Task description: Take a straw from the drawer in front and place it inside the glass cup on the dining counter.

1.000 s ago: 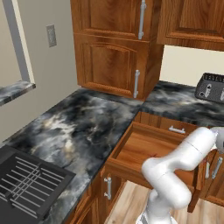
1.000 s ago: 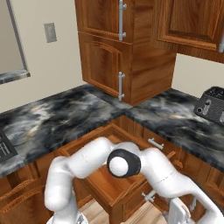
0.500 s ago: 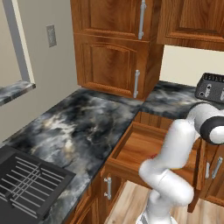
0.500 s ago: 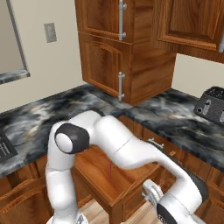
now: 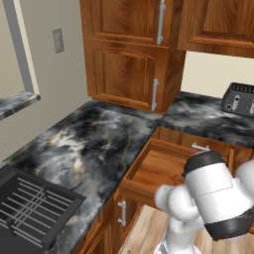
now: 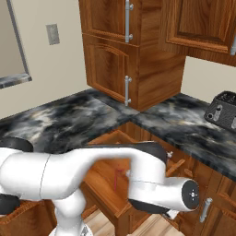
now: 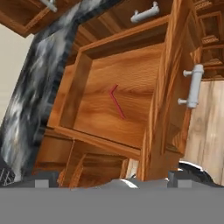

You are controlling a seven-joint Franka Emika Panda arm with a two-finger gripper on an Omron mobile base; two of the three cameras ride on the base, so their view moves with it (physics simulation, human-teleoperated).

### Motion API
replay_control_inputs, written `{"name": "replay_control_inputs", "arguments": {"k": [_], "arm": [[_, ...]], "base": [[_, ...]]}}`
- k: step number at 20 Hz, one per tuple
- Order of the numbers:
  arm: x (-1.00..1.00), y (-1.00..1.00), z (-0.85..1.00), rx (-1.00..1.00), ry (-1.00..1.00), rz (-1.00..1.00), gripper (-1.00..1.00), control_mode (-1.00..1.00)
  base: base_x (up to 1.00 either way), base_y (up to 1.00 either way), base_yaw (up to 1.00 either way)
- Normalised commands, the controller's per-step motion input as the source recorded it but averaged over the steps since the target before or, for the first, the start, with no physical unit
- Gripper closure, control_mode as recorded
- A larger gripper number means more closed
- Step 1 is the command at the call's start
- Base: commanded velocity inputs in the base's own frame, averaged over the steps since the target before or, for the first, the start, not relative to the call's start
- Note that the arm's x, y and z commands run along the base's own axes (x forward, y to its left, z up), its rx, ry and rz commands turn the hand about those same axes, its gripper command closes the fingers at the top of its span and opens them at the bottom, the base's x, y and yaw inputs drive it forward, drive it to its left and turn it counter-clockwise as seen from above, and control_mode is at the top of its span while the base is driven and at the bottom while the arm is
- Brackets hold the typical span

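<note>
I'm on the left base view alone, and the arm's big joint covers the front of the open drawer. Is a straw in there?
Observer: Yes. The hand view shows a red straw lying flat on the floor of the drawer, bent near one end.
Operator: Is it against a wall?
Observer: No. It lies near the middle of the floor, apart from every wall.
Operator: Is the pincer ready?
Observer: The pincer is open, looks down into the drawer from above, holds nothing and is not touching the straw.
</note>
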Motion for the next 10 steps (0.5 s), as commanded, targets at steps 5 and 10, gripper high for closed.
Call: {"name": "replay_control_inputs", "arguments": {"k": [5, 10], "arm": [[0.43, 0.97, 0.91, -0.20, 0.57, 0.01, -1.00, -1.00], [0.81, 0.77, 0.02, -0.09, 0.66, 0.06, -1.00, -1.00]], "base": [[0.00, 0.00, 0.00], [0.00, 0.00, 0.00]]}}
